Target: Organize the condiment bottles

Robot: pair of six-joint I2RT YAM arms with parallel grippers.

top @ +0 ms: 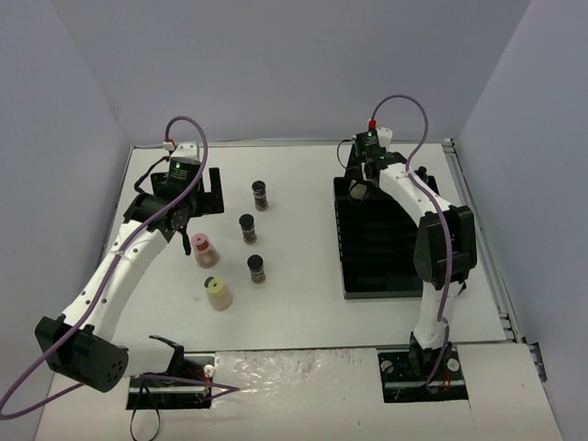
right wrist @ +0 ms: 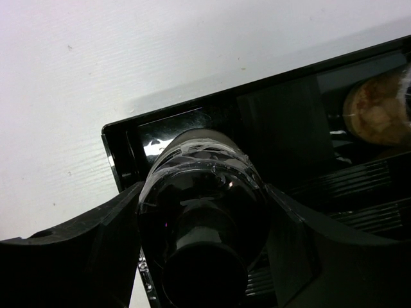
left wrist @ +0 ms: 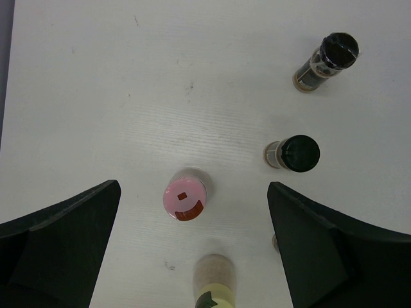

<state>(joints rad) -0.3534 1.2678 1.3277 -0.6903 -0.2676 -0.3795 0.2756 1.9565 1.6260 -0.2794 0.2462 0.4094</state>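
My left gripper [top: 181, 207] is open and hangs high above the pink-capped jar [top: 204, 250], which shows between the fingers in the left wrist view [left wrist: 185, 197]. The pale-yellow-capped jar [top: 218, 293] stands just nearer [left wrist: 215, 282]. Three black-capped jars [top: 260, 194] [top: 247, 227] [top: 256, 267] stand upright to the right; two show fully in the left wrist view [left wrist: 327, 61] [left wrist: 294, 154]. My right gripper [top: 357, 189] is shut on a black-capped jar [right wrist: 202, 205] over the far left corner of the black tray [top: 377, 248]. Another jar [right wrist: 376, 106] stands in the tray beside it.
The black slotted tray [right wrist: 128, 144] sits right of centre, under my right arm. Grey walls enclose the white table on three sides. Both arm bases stand at the near edge.
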